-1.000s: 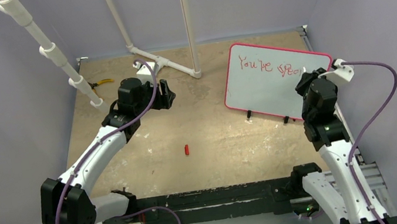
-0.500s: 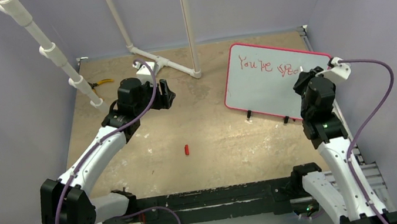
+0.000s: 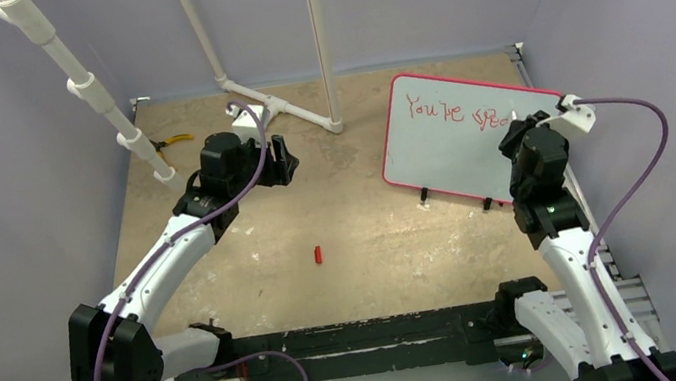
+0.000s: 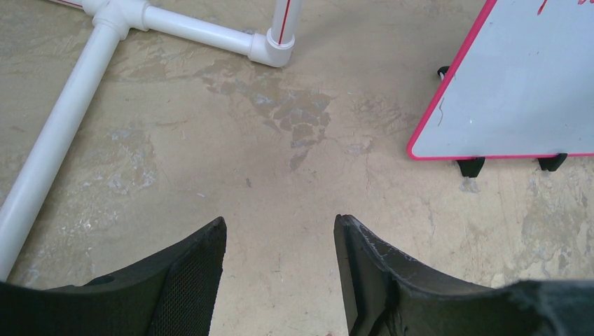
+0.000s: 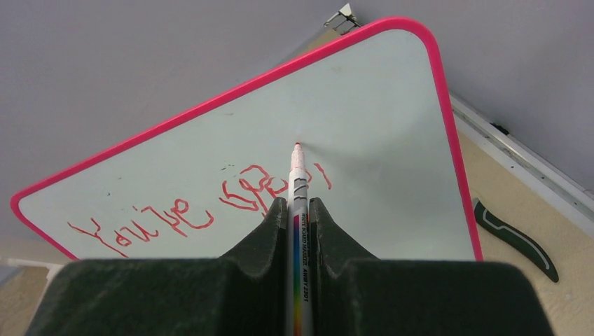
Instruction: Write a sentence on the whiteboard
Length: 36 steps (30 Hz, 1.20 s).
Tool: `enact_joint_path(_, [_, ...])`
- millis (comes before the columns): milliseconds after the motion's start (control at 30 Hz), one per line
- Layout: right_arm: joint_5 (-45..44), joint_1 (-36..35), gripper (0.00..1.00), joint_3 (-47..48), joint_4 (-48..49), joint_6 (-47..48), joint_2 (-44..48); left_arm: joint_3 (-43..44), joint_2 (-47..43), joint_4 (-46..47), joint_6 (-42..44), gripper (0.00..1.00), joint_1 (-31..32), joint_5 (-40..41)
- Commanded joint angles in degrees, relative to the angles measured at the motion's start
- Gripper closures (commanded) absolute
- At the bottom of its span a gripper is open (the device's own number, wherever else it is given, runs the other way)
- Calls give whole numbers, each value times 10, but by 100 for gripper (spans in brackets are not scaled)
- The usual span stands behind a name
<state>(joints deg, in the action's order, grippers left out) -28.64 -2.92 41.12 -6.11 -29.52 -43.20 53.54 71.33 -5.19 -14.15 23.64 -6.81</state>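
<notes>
The whiteboard (image 3: 455, 155), white with a red-pink frame, stands tilted at the back right on small black feet. The sentence (image 3: 452, 111) runs along its top in red, roughly "You're spec" (image 5: 203, 206). My right gripper (image 3: 519, 129) (image 5: 298, 204) is shut on a white marker (image 5: 297, 175). The marker's red tip points at the board just above the last red letters; whether it touches I cannot tell. My left gripper (image 3: 285, 162) (image 4: 280, 227) hangs open and empty over bare table left of centre, well away from the whiteboard (image 4: 515, 91).
A white PVC pipe frame (image 3: 286, 109) stands at the back centre, with a slanted pipe (image 3: 92, 91) at the left. Yellow-handled pliers (image 3: 173, 140) lie by the back left. A small red cap (image 3: 318, 254) lies mid-table. A black curved piece (image 5: 515, 238) lies right of the board.
My right wrist has shifted slightly left and toward the board with the marker. The left arm has not moved.
</notes>
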Motion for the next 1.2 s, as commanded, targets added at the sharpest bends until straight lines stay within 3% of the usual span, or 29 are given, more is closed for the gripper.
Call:
enact_joint_path(0, [-20, 3, 100, 3, 25, 8, -4, -3, -11, 22, -3, 43, -3, -2])
enact_joint_path(267, [-17, 2, 100, -1, 30, 9, -9, -3, -11, 21, -3, 43, -3, -2])
enact_joint_path(567, [-4, 3, 100, -10, -26, -18, 62, -2, -12, 22, -5, 43, -3, -5])
enact_joint_path(1167, [-41, 10, 100, 0, -36, -19, 12, -2, -16, 23, -7, 43, -3, -8])
